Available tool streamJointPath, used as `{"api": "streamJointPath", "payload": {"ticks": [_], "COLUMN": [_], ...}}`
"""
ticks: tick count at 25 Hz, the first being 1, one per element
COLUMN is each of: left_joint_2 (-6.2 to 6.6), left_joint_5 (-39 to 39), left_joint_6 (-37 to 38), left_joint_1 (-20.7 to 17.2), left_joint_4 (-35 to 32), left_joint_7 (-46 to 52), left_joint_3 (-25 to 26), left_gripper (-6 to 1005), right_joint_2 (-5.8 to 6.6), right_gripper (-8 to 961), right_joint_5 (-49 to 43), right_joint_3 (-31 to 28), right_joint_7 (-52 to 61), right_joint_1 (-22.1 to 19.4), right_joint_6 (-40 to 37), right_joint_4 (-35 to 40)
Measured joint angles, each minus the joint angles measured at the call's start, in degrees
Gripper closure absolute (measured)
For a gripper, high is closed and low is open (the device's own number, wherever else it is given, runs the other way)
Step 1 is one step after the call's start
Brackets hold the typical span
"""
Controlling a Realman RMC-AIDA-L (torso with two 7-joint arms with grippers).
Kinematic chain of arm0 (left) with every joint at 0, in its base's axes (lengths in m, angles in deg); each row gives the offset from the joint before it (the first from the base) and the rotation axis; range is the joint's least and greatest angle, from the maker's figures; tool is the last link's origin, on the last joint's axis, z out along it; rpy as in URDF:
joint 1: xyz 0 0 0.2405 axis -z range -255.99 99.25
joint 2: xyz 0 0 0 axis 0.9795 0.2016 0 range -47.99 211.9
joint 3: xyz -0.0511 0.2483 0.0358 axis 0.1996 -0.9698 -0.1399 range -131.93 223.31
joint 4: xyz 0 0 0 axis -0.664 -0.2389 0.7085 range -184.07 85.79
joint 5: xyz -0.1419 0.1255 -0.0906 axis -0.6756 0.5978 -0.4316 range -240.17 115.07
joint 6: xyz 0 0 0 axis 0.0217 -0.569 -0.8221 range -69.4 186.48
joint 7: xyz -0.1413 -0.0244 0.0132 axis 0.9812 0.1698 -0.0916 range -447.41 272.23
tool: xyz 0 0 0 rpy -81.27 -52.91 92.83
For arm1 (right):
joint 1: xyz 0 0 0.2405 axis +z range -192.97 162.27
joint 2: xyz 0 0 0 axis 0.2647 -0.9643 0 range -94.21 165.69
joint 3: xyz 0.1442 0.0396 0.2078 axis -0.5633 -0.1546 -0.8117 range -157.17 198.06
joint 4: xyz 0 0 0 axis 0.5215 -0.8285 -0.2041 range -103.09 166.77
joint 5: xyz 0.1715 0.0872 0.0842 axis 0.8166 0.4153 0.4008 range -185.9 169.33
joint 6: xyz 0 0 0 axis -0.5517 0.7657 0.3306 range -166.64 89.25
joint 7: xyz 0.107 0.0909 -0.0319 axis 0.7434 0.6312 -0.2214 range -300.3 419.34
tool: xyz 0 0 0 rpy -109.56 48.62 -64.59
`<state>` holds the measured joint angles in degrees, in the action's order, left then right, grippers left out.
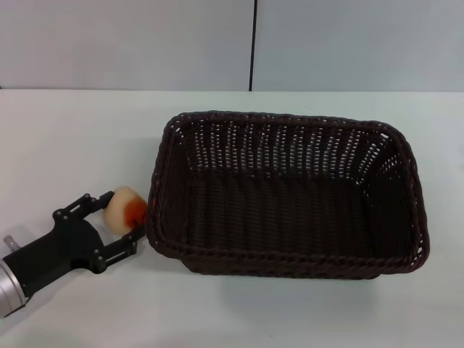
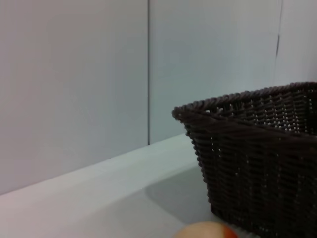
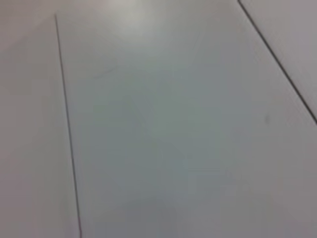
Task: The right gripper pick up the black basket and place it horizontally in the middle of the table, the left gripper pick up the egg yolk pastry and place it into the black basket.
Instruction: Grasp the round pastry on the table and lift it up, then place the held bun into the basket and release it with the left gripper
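You'll see the left gripper low on the table, fingers pinching the egg yolk pastry just beside the black basket, which sits mid-table.

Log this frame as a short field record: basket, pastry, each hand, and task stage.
basket: black basket upright on the table, long side across the view, nothing inside
pastry: egg yolk pastry just outside the basket's left wall, orange patch facing the basket
left hand: left hand fingers on both sides of the pastry
right hand: not in view
stage: basket placed; pastry not yet in basket
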<state>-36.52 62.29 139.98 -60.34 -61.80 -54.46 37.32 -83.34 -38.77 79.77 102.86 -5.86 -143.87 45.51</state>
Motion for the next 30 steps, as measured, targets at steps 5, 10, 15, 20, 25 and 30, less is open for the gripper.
{"api": "streamJointPath", "payload": {"ticks": [5,10,15,20,25,30], "left_joint_2": [0.12,0.09,0.15,0.74,0.76,0.12], "left_joint_5": [0.11,0.00,-0.29,-0.41,-0.41,0.13], "left_joint_6": [0.29,0.43,1.02,8.10,21.44,26.65], "left_joint_1": [0.04,0.02,-0.30,-1.65,-0.96,2.03], "left_joint_4": [0.06,0.15,0.98,-0.11,-3.51,-1.35], "left_joint_7": [0.00,0.00,0.48,2.06,3.68,3.65], "left_joint_3": [-0.47,-0.61,2.48,14.59,18.37,14.09], "left_gripper": [205,273,476,773,805,834], "right_joint_2": [-0.01,-0.01,-0.01,0.00,0.05,0.07], "right_gripper": [135,135,135,135,135,135], "right_joint_5": [0.00,0.00,0.00,0.00,0.00,-0.01], "right_joint_3": [-0.62,-1.78,-3.02,-3.54,-3.53,-3.51], "right_joint_7": [-0.06,-0.05,0.15,0.18,0.22,0.31], "right_joint_1": [-0.12,0.19,0.32,0.29,0.74,1.07], "right_joint_6": [0.04,0.33,0.32,0.32,0.32,0.16], "right_joint_4": [-0.82,-2.12,-3.41,-4.18,-4.21,-4.17]}}
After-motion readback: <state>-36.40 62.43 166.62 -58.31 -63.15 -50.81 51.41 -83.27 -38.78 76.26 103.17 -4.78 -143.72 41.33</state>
